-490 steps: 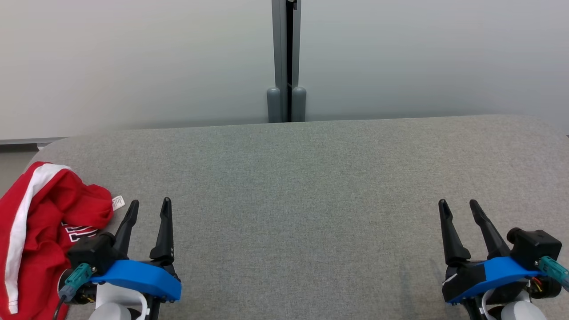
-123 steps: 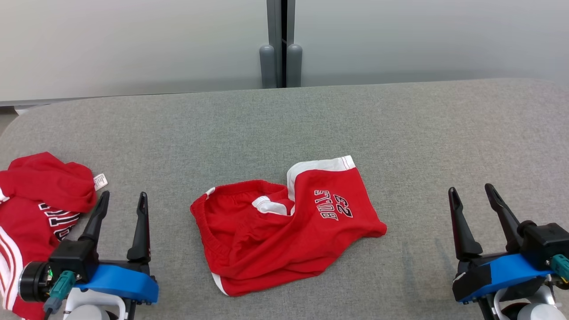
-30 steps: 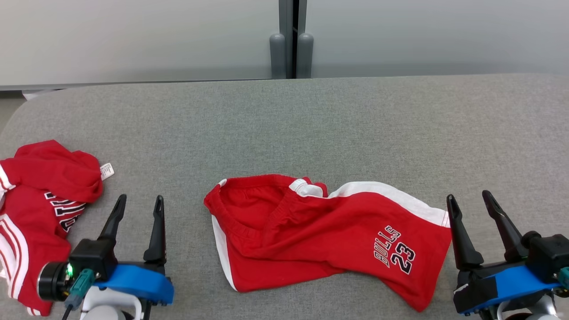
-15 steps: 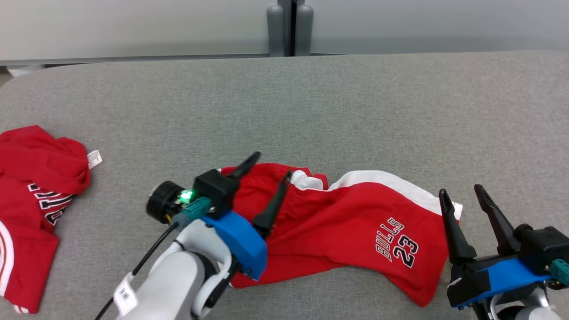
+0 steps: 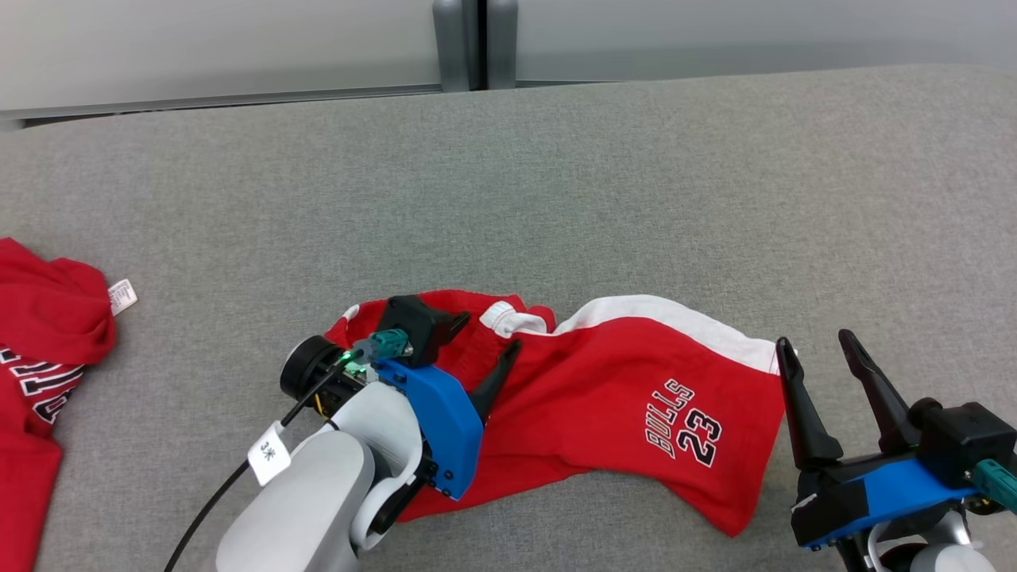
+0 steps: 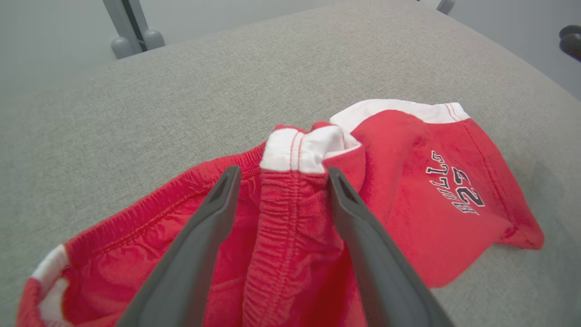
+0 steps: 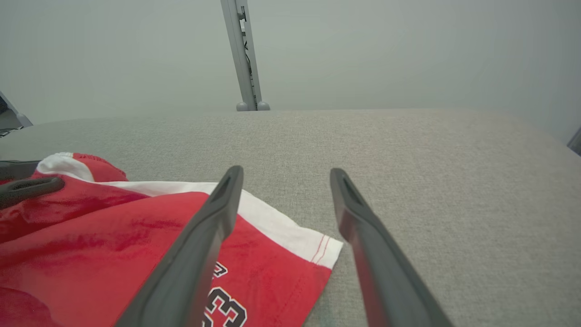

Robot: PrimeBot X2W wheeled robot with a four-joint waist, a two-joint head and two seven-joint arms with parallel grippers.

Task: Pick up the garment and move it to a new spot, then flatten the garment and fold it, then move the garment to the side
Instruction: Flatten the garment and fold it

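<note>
A: Where's the open desk (image 5: 636, 175)?
B: The whole far half, and the right end. Near centre, the red shorts (image 5: 620, 397) lie in the way; another red garment (image 5: 48, 334) blocks the left edge.

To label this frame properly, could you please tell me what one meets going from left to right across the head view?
Crumpled red garment → its white tag → left gripper → BULLS 23 print → right gripper.

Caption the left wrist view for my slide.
Open left gripper straddling the bunched waistband of red shorts on a grey surface.
</note>
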